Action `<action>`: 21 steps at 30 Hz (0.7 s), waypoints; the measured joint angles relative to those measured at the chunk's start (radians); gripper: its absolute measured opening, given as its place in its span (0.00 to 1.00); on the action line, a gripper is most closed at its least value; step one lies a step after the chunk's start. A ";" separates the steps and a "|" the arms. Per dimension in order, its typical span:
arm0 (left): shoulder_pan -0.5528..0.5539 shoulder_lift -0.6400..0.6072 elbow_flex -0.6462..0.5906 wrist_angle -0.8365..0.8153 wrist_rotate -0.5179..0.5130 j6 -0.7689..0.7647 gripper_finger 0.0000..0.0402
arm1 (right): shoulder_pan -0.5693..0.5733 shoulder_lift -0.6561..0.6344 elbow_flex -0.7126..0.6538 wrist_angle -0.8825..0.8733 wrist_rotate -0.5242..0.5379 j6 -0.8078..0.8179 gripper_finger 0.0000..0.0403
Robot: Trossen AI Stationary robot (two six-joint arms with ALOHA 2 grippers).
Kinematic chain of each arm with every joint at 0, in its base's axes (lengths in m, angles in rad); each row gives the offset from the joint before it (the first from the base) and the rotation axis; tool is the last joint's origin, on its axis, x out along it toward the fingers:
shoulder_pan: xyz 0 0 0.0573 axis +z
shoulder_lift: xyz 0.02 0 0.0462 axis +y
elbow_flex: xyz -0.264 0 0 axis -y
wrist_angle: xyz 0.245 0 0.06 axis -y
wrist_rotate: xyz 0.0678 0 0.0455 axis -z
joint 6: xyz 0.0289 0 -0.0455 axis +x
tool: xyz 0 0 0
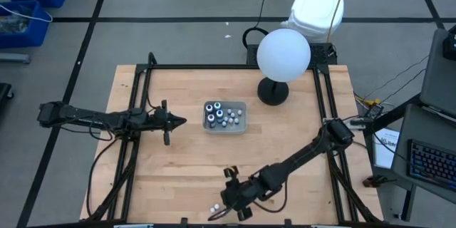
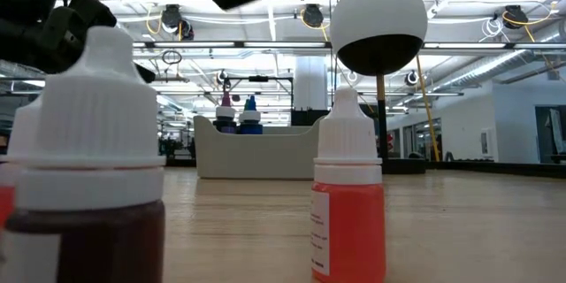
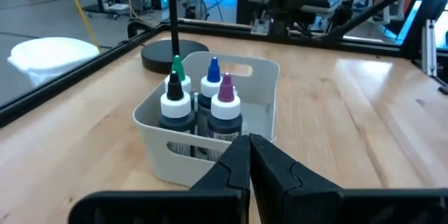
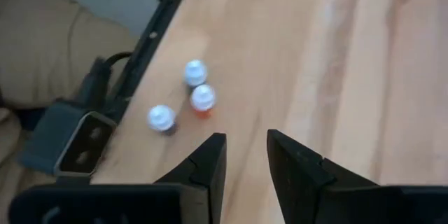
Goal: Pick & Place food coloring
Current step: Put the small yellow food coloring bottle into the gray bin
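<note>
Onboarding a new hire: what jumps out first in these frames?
The big white globe on its black stand at the table's far side dominates. Mid-table sits a grey tray packed with small bottles, the shut left gripper waiting beside it. At the near edge, the right gripper hangs open over three loose white-capped bottles.

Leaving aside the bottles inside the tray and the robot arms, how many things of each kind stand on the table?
White-capped food coloring bottles, loose near the table's front edge: 3
Grey tray: 1
White globe on a black stand: 1
Total: 5
</note>
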 joint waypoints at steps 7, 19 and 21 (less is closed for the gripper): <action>0.000 0.000 0.000 0.002 0.000 -0.001 0.03 | 0.026 0.000 -0.016 -0.020 -0.052 0.123 0.27; 0.000 0.000 0.000 0.002 0.000 -0.003 0.03 | 0.064 0.017 -0.033 0.020 -0.034 0.060 0.49; 0.000 0.000 0.000 0.001 0.000 -0.006 0.03 | 0.068 0.033 -0.033 0.041 -0.020 0.053 0.50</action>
